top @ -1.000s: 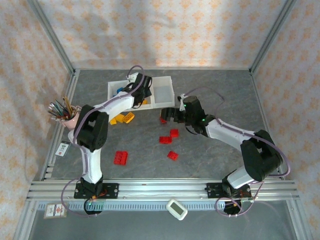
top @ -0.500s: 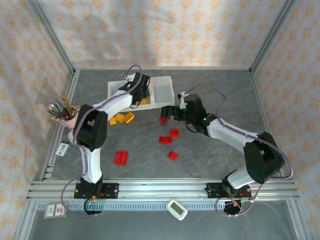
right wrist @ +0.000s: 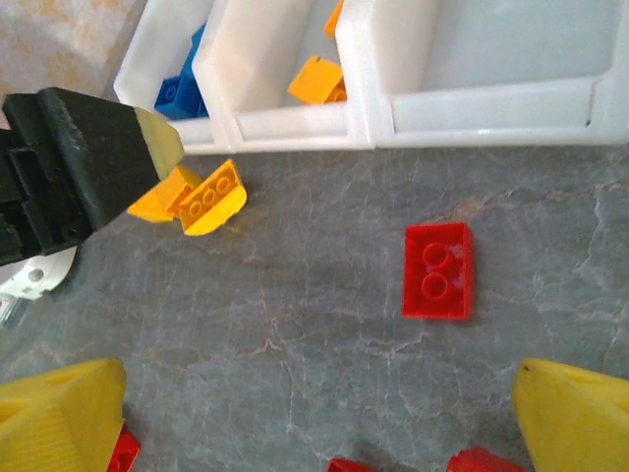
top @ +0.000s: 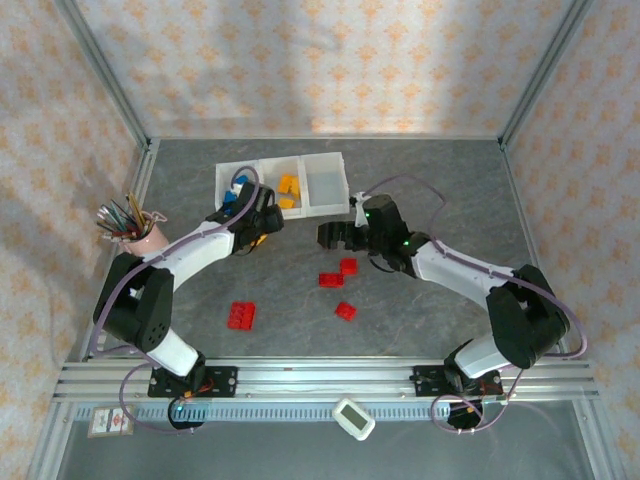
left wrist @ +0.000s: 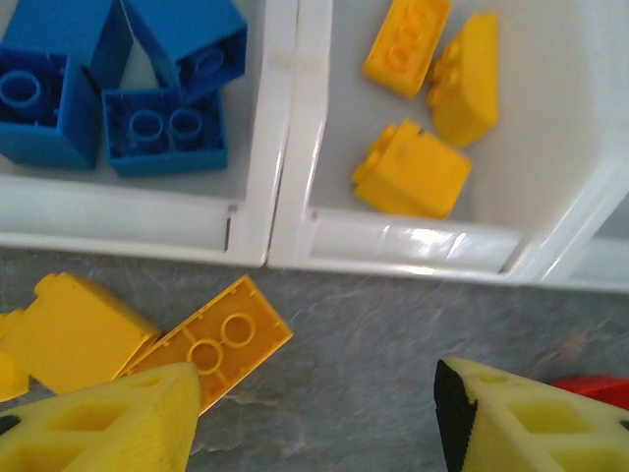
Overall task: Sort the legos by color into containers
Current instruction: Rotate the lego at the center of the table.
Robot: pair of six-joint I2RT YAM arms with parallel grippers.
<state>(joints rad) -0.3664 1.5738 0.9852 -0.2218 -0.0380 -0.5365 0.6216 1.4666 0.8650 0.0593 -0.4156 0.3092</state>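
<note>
Overhead and wrist views of a grey, marble-patterned counter (top: 430,180) with coloured bricks part-sorted.

The containers (left wrist: 280,128) are three square, translucent-white bins joined in a row as one tray, set toward the far side of the counter. In the overhead view the left bin holds the blue legos (left wrist: 162,147), some lying with a hollow face and round rings upward. The middle bin holds three yellow-orange legos (left wrist: 411,172), one long and two shorter, tipped at different angles. The right bin (top: 327,183) has a bare floor.

Three loose yellow-orange legos (left wrist: 211,344) lie close together on the counter just in front of the tray's near wall, below the seam between the blue and yellow bins. One is a long flat-lying brick with round marks on its upper face.

The red legos (top: 331,279) are all on the counter. Two sit close together near the middle, one (top: 345,310) is nearer the arm bases, and a double-size one (top: 241,315) lies apart to the left. Another red brick (right wrist: 437,270), with two round marks in a row, lies just in front of the right bin.

The left pincer (left wrist: 314,423) hangs over the loose yellow bricks, its yellow pads spread with only counter between them. The right pincer (right wrist: 314,423) is spread wide and holds nothing, above the counter near the red brick by the right bin.

A pink cup (top: 138,236) of pencils stands at the left edge.
</note>
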